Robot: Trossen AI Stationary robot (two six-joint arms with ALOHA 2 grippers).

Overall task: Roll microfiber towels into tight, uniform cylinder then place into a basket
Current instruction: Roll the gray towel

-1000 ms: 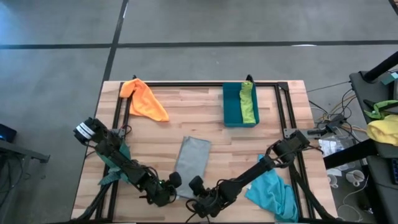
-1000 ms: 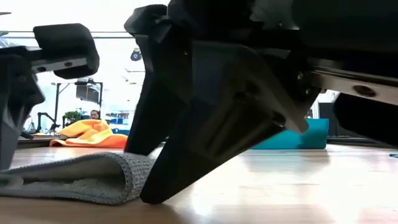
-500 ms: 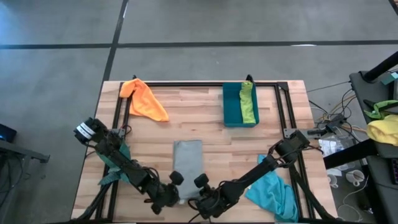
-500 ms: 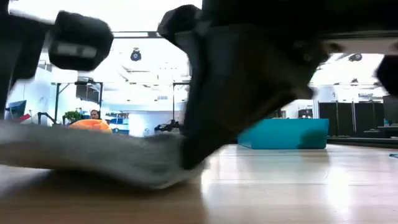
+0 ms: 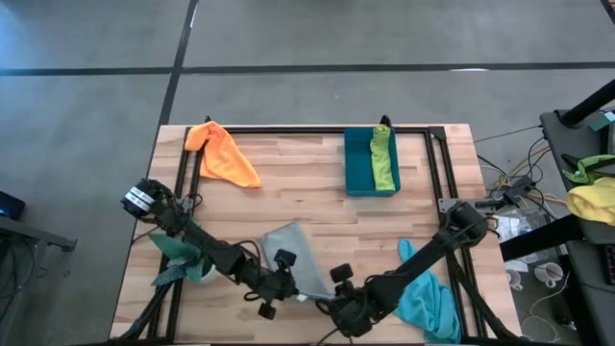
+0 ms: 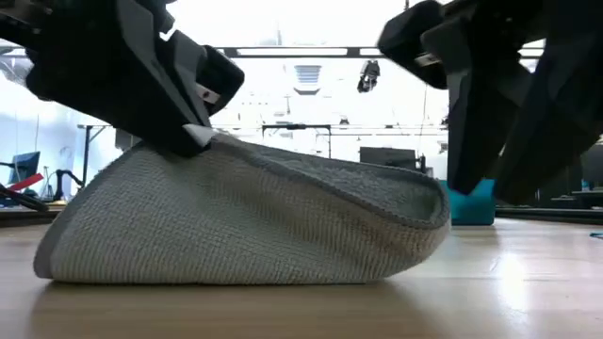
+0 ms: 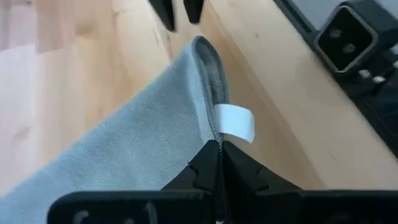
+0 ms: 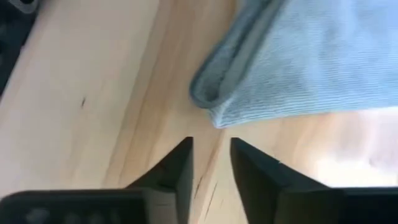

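Observation:
The grey towel lies near the table's front edge, and its near end is raised off the wood. My left gripper is shut on that raised end. My right gripper stands open just to the right of the towel's near right corner, touching nothing. An orange towel lies at the far left. A lime green towel sits in the teal basket. The turquoise towel lies at the near right, partly under my right arm. My left gripper pinches the grey towel's hemmed edge between its two fingers, right beside the white label. The fingers come slanting down from the far left. The held edge is lifted. The rest slopes down and rests on the table; one layer or several, I cannot tell.
The basket stands at the far right, inside a black frame that runs around the tabletop. A yellow and green cloth heap lies off the table to the right. Bare wood lies between the grey towel and the basket.
My left gripper has risen and gone toward the far right with the towel's near edge, rolling its wrist; that end now stands lifted while the far part stays on the table. My right gripper shut, then let go of the towel, opened and moved up and right.

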